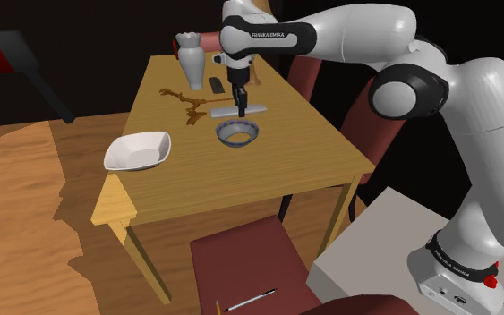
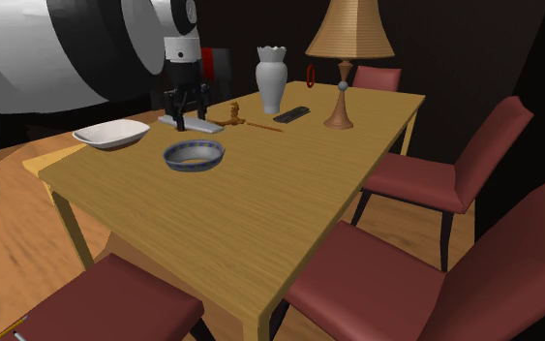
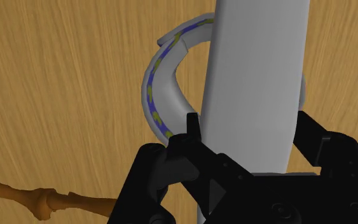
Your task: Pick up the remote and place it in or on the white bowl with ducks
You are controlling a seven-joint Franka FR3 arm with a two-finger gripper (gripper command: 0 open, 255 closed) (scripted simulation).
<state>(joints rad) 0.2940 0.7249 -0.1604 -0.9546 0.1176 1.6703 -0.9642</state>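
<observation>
Gripper (image 1: pixel 238 97) clamped on the grey remote (image 1: pixel 239 109). In the shoulder view, the blue-rimmed bowl (image 1: pixel 237 133) sits just beside it, on its near side, on the wooden table (image 1: pixel 268 179).

On the wooden surface (image 1: pixel 268 183): a white dish (image 1: pixel 137 150) near the corner at the shoulder view's left, and a blue-rimmed bowl (image 1: pixel 237 133) near the middle, well apart from it. Farther back, a brown twig-like figure (image 1: pixel 192 107), a dark bar (image 1: pixel 216 84) and a white vase (image 1: pixel 191 61), upright; in the second exterior view, a lamp (image 2: pixel 348 34) standing just beyond the bar.
</observation>
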